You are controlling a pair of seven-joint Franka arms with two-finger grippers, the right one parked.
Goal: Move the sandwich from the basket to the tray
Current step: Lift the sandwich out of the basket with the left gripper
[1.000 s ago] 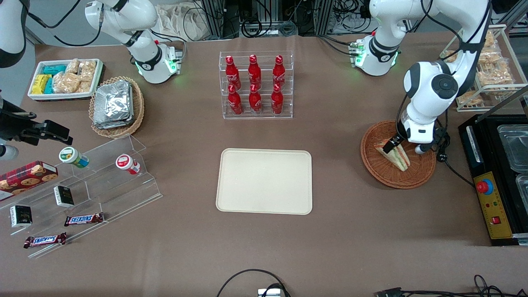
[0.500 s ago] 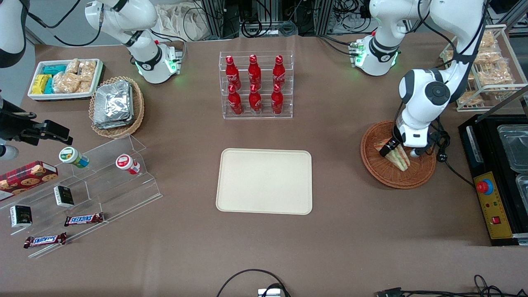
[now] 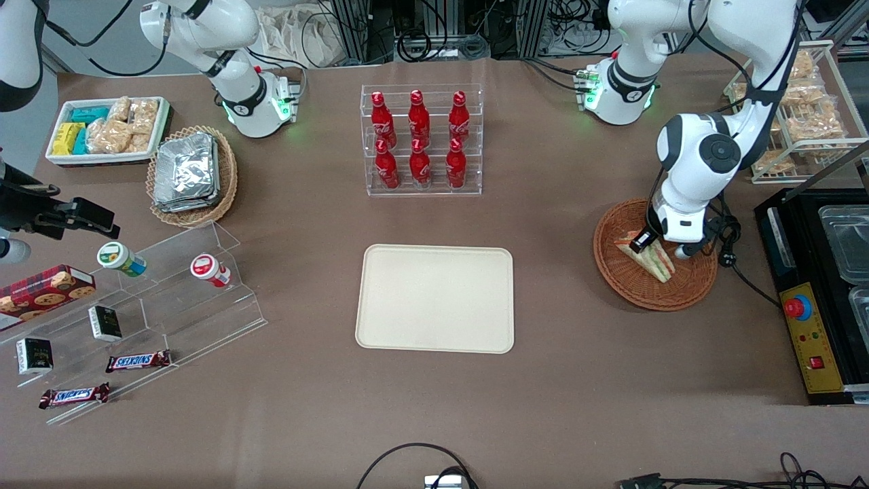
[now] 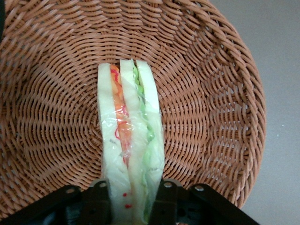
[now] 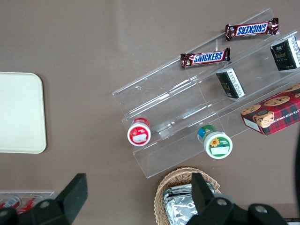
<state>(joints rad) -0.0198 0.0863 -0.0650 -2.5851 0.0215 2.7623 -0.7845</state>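
The sandwich (image 3: 657, 261), a wrapped wedge of white bread with orange and green filling, stands on edge in the reddish-brown wicker basket (image 3: 635, 293) toward the working arm's end of the table. My gripper (image 3: 645, 242) is down in the basket, shut on the sandwich. In the left wrist view the sandwich (image 4: 131, 136) runs out from between the two black fingers (image 4: 96, 202), which press on both bread faces, with the basket (image 4: 215, 112) weave all around. The cream tray (image 3: 434, 299) lies flat at the table's middle with nothing on it.
A clear rack of red bottles (image 3: 421, 139) stands farther from the front camera than the tray. A black machine with a red button (image 3: 811, 319) sits right beside the basket. A wire snack rack (image 3: 808, 109) is near the arm's base. Stepped acrylic shelves (image 3: 170, 299) stand toward the parked arm's end.
The wrist has come down a little over the basket and the fingers have drawn in onto the sandwich. The sandwich is still resting in the basket.
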